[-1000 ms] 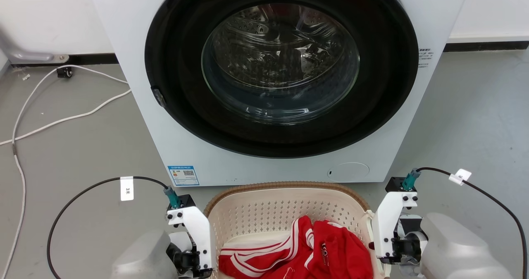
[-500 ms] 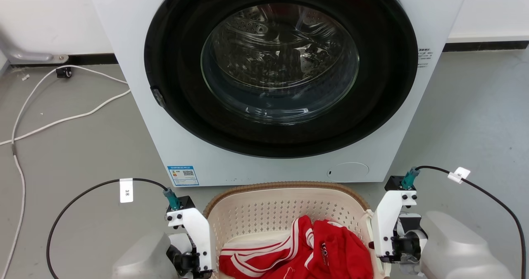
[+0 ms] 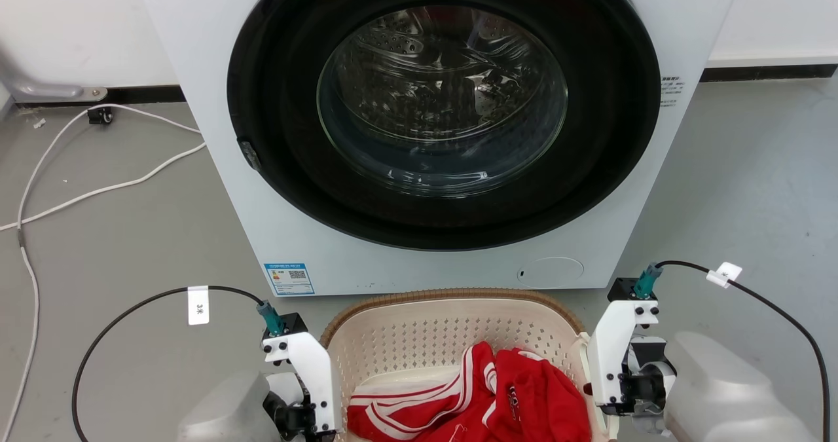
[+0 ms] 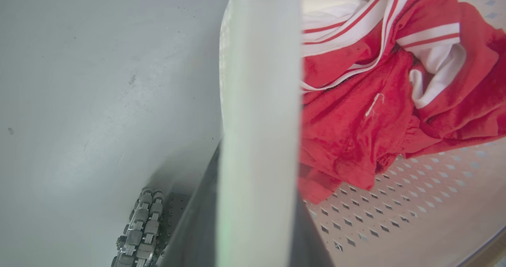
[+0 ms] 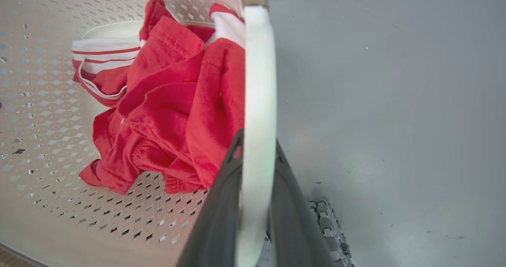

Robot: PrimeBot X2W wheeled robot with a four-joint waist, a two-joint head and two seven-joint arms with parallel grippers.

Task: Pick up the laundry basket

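Note:
The laundry basket (image 3: 452, 337), cream with perforated walls and a brown rim, sits at the bottom middle of the head view, just in front of the washer. Red and white clothes (image 3: 497, 396) lie inside it. My left gripper (image 4: 259, 172) is shut on the basket's white left handle (image 4: 259, 81), which runs up between the dark fingers. My right gripper (image 5: 257, 140) is shut on the white right handle (image 5: 259, 61) in the same way. In the head view both white wrist brackets flank the basket, and the fingers themselves are hidden below them.
A white front-loading washer (image 3: 445, 258) with its round glass door shut stands right behind the basket. A white cable (image 3: 98, 186) trails over the grey floor at the left. Black cables loop from both wrists. A roller wheel (image 4: 138, 227) of my base shows near the basket.
Almost nothing. In the head view neither wrist has really moved. The basket keeps its place.

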